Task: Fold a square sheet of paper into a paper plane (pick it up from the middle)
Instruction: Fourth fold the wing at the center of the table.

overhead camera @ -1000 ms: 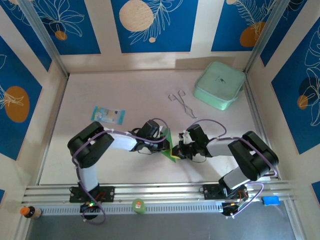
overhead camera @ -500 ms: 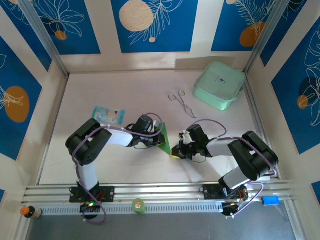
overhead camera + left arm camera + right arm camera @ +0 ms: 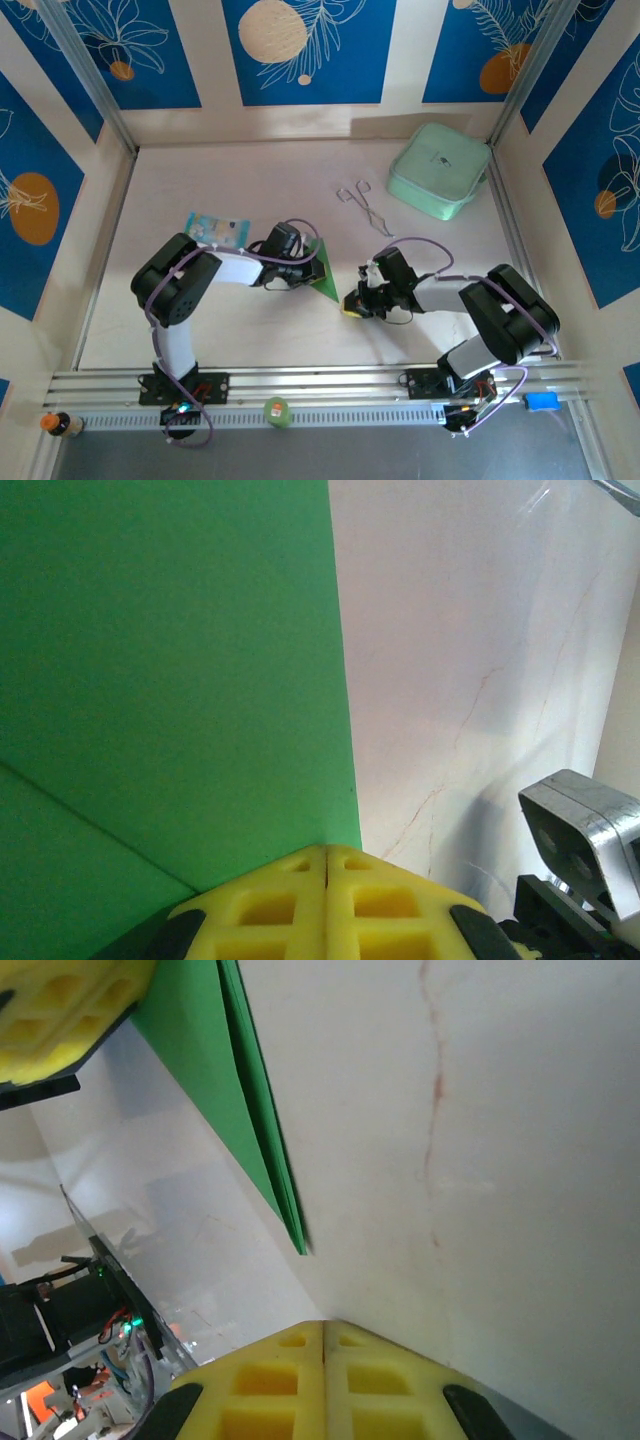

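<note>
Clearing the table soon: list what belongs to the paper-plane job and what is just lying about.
Job in hand:
- folded green paper, pinched in the shut left gripper
- right gripper, shut and empty, beside the paper

Lying about:
- mint-green box
- light-blue packet
- metal tongs

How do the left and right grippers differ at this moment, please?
The left gripper is shut on the green paper, while the right gripper is shut on nothing. The left gripper touches the sheet; the right gripper sits just apart from its pointed corner. Both have yellow pads pressed together.
</note>
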